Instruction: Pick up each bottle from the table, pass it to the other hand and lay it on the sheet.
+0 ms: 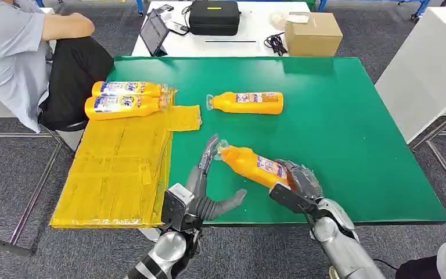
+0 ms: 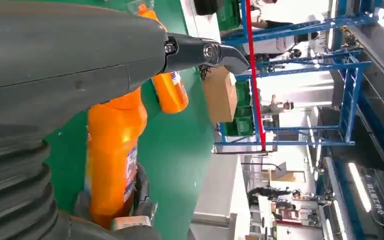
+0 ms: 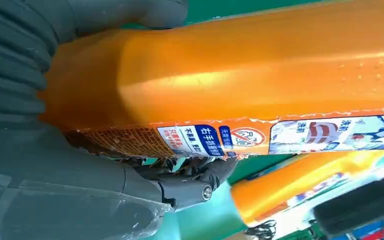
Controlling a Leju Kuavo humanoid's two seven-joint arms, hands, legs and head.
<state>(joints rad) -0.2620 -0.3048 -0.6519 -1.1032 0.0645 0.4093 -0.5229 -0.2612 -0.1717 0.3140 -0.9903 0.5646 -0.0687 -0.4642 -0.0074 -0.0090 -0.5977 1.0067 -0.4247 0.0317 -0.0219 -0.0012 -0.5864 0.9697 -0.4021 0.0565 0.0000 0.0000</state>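
- The right hand (image 1: 299, 181) grips the base end of an orange detergent bottle (image 1: 254, 165), fingers wrapped round its body; the right wrist view shows the blue-and-white label (image 3: 300, 135) just past the fingers (image 3: 190, 172).
- The held bottle is lifted off the green worktop (image 1: 354, 128), tilted, its clear cap end pointing away from the right hand toward the left hand.
- The left hand (image 1: 206, 186) is open and holds nothing: its fingers (image 1: 209, 152) reach up beside the cap, thumb spread out beneath the bottle. Whether the fingertips touch the cap cannot be told.
- Beyond both hands, further out on the worktop, a second orange bottle (image 1: 248, 102) lies on its side, well apart from the held one.
- To the outer side of the left hand lies the yellow sheet (image 1: 116, 174), overhanging the worktop edge; two more orange bottles (image 1: 125, 99) lie side by side, touching, at its far end.
- A seated person (image 1: 17, 52) is beyond the sheet, past the left hand.
- Past the worktop, a cardboard box (image 1: 312, 34) and a black case (image 1: 213, 16) sit on a white table.
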